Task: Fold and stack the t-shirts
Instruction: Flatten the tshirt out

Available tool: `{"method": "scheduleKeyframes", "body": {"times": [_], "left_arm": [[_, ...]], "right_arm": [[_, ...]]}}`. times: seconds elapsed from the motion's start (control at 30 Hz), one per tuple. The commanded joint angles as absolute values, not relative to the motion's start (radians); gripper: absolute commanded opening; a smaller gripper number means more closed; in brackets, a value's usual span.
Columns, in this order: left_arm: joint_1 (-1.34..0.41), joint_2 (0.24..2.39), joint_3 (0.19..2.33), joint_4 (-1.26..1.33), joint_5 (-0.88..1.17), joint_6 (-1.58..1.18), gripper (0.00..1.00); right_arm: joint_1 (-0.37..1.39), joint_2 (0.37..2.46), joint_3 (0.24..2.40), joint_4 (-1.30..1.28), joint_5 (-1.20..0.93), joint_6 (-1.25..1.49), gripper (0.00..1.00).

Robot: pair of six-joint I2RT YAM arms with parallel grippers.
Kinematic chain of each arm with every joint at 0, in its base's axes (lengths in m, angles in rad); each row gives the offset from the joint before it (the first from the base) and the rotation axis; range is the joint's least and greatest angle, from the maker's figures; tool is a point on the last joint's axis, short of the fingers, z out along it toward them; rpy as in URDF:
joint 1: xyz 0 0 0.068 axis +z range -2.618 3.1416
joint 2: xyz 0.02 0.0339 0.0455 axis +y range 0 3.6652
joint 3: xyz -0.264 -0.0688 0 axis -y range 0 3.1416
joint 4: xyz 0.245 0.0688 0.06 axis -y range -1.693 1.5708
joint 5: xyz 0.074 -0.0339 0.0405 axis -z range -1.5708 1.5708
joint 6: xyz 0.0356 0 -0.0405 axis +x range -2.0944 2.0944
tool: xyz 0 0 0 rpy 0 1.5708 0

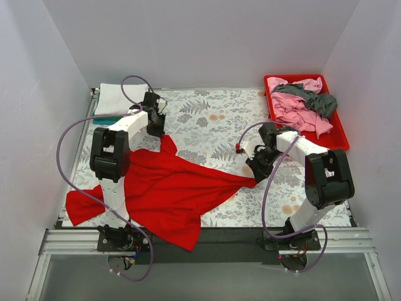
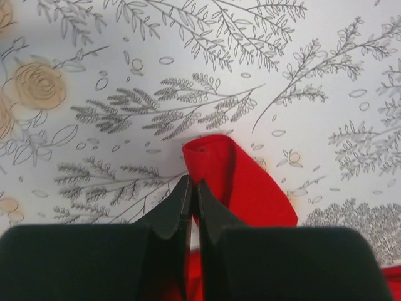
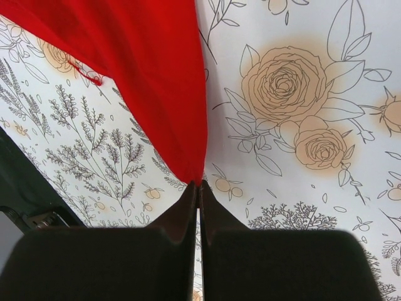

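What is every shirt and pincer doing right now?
red t-shirt: unfolded, spread on the table, pinched at two ends.
white t-shirt: folded, lying flat.
pink t-shirt: crumpled in the red tray.
dark grey t-shirt: crumpled on the pink one.
left pincer: shut on the red t-shirt.
right pincer: shut on the red t-shirt.

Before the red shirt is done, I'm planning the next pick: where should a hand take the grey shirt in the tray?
Take the grey shirt at its bunched right end, coming straight down from above. That lump is mostly clear of the pink shirt it drapes over, and the tray walls likely block a sideways approach.
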State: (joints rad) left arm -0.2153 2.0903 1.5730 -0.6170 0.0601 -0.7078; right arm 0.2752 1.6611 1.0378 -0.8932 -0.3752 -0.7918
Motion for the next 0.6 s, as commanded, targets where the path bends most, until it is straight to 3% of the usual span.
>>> {"method": "scheduleKeyframes", "body": {"times": [0.0,0.23,0.27,0.3,0.33,0.4,0.57], "left_arm": [[-0.201,1.915,1.52,-0.563,0.107,-0.681,0.0],[-0.379,1.799,1.45,-0.574,0.267,-0.644,0.01],[-0.431,1.808,1.447,-0.593,0.317,-0.641,0.07],[-0.451,1.821,1.44,-0.624,0.381,-0.618,0.23],[-0.466,1.822,1.421,-0.633,0.437,-0.603,0.33],[-0.494,1.821,1.413,-0.655,0.553,-0.583,0.44],[-0.405,1.815,1.459,-0.724,0.624,-0.509,0.47]], "right_arm": [[0.27,1.649,1.068,-0.914,-0.413,-0.798,0.01],[0.262,1.626,1.034,-0.914,-0.411,-0.805,0.01],[0.259,1.625,1.034,-0.914,-0.413,-0.802,0.01],[0.247,1.624,1.035,-0.916,-0.416,-0.802,0.01],[0.239,1.624,1.035,-0.916,-0.417,-0.802,0.01],[0.223,1.628,1.037,-0.919,-0.413,-0.802,0.01],[0.21,1.621,1.031,-0.925,-0.403,-0.811,0.01]]}}
